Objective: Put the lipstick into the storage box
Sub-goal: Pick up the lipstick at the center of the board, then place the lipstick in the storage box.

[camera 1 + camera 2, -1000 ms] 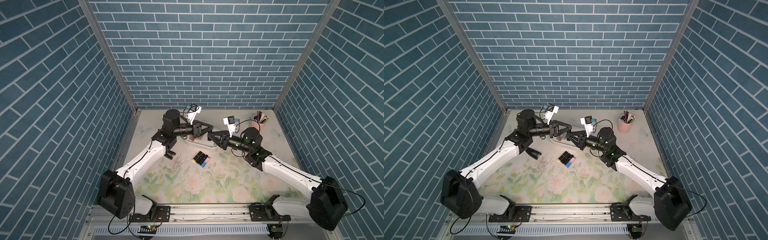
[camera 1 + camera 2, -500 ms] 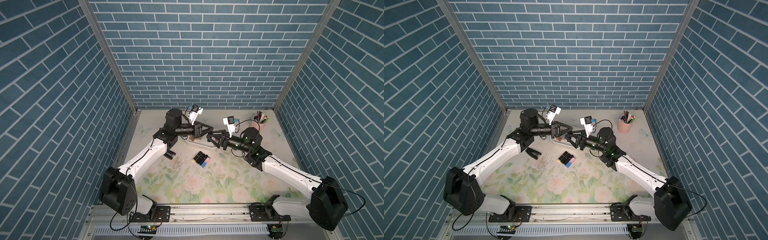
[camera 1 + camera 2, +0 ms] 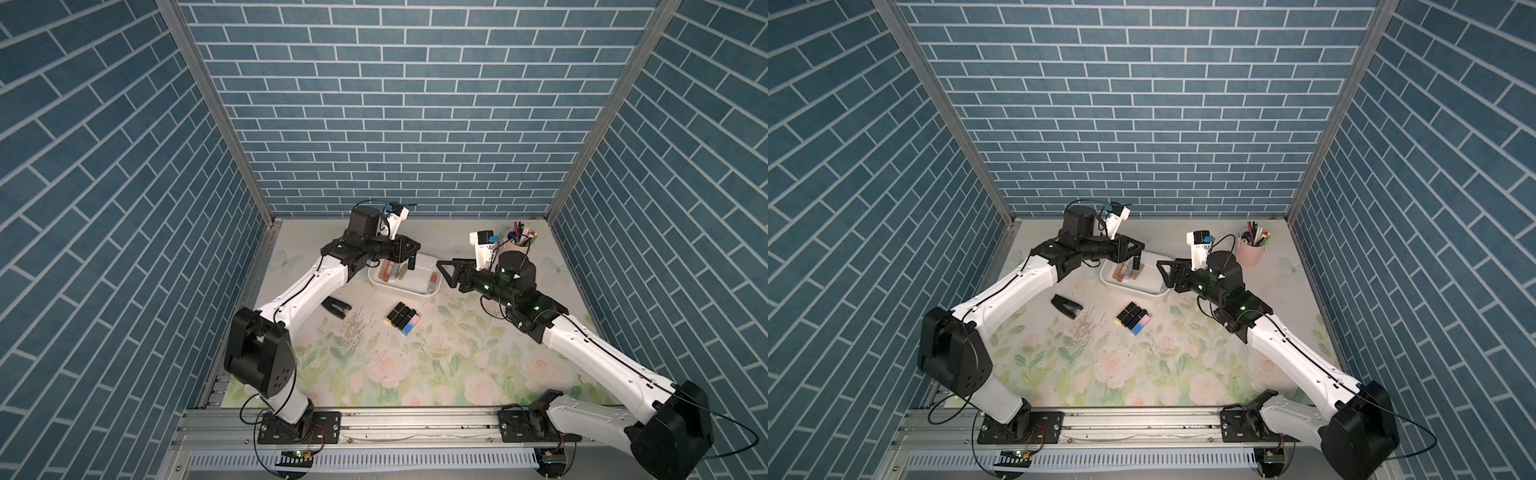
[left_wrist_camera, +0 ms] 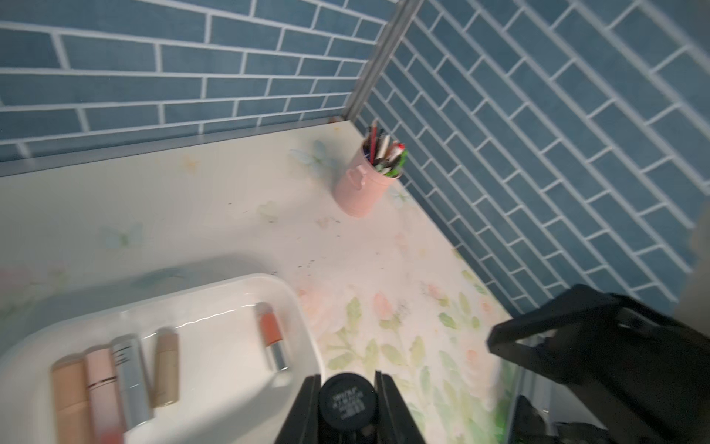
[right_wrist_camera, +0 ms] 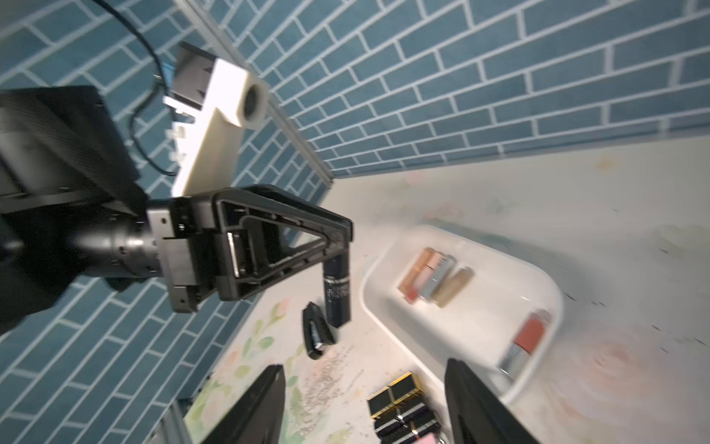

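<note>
Blue brick-patterned walls [image 3: 395,124] enclose a floral-print table [image 3: 415,374]. The white storage box [image 3: 399,292] sits toward the back, with four tubes [image 3: 390,271] at one end and a coral lipstick [image 3: 432,281] lying at the other. The left arm reaches over the box, and the left gripper [image 4: 347,388] is clamped on a black lipstick [image 5: 337,292] held upright above it. The right gripper [image 5: 365,367] points at the box's coral end. A second ago it was nearly closed there; now its jaws are spread with nothing between them and it has drawn back slightly.
</note>
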You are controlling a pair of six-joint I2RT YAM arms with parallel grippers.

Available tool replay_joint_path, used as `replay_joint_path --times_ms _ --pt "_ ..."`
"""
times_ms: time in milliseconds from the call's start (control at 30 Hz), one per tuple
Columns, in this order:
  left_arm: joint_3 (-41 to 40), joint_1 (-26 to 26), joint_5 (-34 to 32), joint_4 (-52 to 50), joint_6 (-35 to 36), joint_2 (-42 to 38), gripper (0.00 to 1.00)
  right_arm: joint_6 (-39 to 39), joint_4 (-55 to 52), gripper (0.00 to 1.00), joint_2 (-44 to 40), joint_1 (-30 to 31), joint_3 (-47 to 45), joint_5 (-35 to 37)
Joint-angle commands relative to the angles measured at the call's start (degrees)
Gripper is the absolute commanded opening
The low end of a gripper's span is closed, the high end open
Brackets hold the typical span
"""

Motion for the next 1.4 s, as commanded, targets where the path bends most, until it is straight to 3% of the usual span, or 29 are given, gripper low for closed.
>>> replay_joint_path --times_ms 0,167,700,1367 --pt "3.4 -1.3 -11.6 -5.9 4.1 4.5 0.04 -1.7 -13.7 0.7 2.7 0.0 1.2 9.0" --pt "9.3 -3.7 -19.7 -9.0 6.1 12.6 0.04 -0.9 -18.2 0.7 6.9 0.1 1.0 8.7" --pt "20.0 -5.3 -26.2 -9.7 8.7 28.9 0.04 -0.9 -16.8 0.7 6.6 0.1 -3.6 6.7" --pt "25.5 -5.6 -31.8 -11.2 11.6 38.5 0.07 -1.9 -15.3 0.7 7.6 0.0 -5.9 6.6"
